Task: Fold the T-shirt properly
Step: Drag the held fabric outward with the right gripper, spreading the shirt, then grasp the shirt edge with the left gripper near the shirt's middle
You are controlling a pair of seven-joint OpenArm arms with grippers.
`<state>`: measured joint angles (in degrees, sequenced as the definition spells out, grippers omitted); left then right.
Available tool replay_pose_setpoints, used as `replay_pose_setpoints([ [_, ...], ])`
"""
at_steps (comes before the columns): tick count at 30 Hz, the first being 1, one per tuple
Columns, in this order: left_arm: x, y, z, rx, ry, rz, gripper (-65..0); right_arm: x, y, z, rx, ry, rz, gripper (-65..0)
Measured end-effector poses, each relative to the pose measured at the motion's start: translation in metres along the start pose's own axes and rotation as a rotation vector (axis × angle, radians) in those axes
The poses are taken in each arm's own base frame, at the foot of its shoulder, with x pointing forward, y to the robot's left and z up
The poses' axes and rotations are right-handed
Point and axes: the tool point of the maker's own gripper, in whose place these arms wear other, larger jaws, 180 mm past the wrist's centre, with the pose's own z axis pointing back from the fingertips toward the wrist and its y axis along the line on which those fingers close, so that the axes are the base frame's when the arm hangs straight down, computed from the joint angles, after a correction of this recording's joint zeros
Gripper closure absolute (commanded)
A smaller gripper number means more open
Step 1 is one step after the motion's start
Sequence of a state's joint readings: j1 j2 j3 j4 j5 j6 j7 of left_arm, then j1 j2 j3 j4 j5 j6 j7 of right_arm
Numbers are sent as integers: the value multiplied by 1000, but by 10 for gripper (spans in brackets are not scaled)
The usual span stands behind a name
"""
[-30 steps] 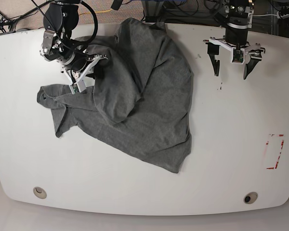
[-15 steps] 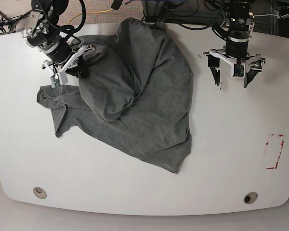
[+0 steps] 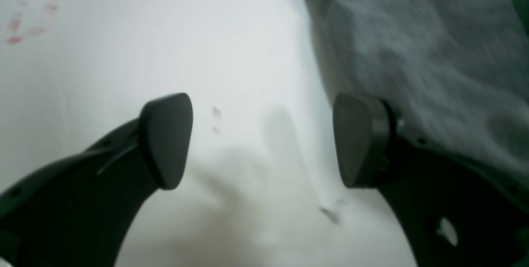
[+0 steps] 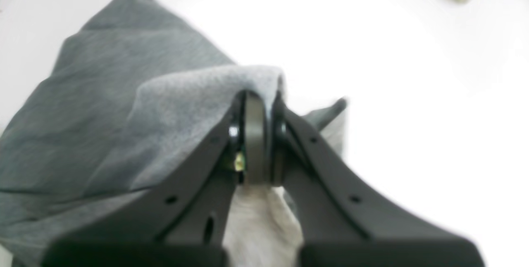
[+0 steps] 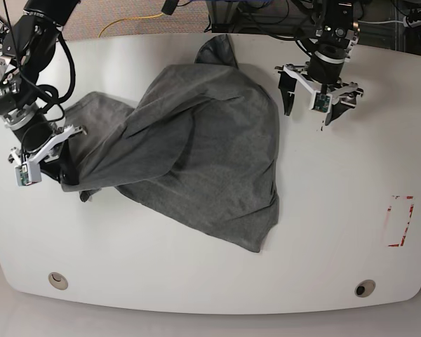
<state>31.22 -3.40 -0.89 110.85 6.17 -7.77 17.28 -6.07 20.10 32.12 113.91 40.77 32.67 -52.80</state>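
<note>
White counter [image 5: 196,281], rounded edge. Grey T-shirt [image 5: 210,154] lies crumpled across its centre, heather cloth folded over itself, one corner reaching 12 o'clock. Right gripper [image 5: 59,165], at 9 o'clock, is clamped on the shirt's edge. Left gripper [image 5: 310,111], at 1 o'clock, jaws apart, just beside the cloth.

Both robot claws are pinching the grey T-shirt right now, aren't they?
Not both. Only the right gripper pinches the T-shirt, as the right wrist view shows. The left gripper is wide open over the bare table, with nothing between its pads, as the left wrist view shows.
</note>
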Motion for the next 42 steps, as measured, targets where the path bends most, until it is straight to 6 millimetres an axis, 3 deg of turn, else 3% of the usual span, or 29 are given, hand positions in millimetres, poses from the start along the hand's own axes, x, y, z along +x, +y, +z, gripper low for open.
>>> replay_pose_setpoints([
  [6,8,-32,-4,-115,-14,-19,-499,22,-24,5,-45,-34,44,0],
  [14,-3,-86,5,-330,41,-93,-497,45,-70,37,-194,-92,57,0],
  [18,-2,-110,7,-423,43,-127,-497,50,-84,49,-240,-96,69,0],
  [30,-36,-178,3,-694,136,-263,-494,94,-99,60,-282,-171,154,0],
  [42,-6,-221,-39,-760,83,-215,-497,92,-99,59,-283,-152,151,0],
])
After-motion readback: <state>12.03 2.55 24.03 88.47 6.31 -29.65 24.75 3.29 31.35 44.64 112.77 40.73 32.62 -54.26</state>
